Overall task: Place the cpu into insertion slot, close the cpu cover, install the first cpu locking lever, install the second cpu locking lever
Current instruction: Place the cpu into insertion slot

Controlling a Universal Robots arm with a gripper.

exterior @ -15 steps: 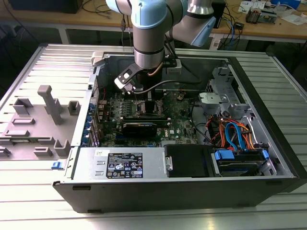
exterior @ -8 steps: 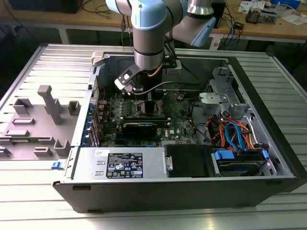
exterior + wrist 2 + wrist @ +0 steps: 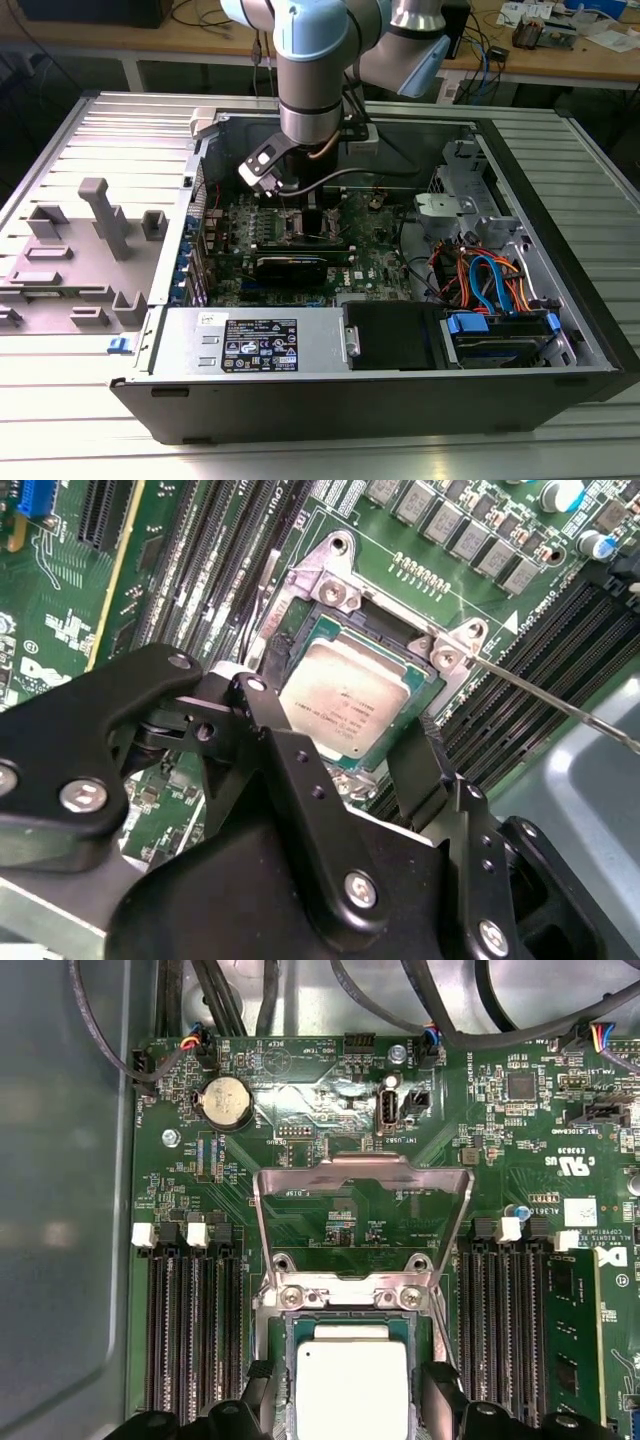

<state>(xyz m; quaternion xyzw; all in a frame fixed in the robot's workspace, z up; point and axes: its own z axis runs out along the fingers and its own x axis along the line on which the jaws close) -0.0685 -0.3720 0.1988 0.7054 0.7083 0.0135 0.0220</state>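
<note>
The gripper (image 3: 349,1392) sits low over the socket with its fingers (image 3: 257,1388) spread wide, one on each side of the cpu (image 3: 352,1380). They are just beside its edges and grip nothing. The cpu lies flat in the insertion slot on the green board (image 3: 500,1160). The cpu cover (image 3: 362,1166) is flipped open beyond the socket. In the second wrist view a thin metal lever (image 3: 560,704) juts out unlatched.

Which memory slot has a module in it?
The one holding the green module, farthest from the cpu on the side away from the coin battery; the other slots are empty.
</note>
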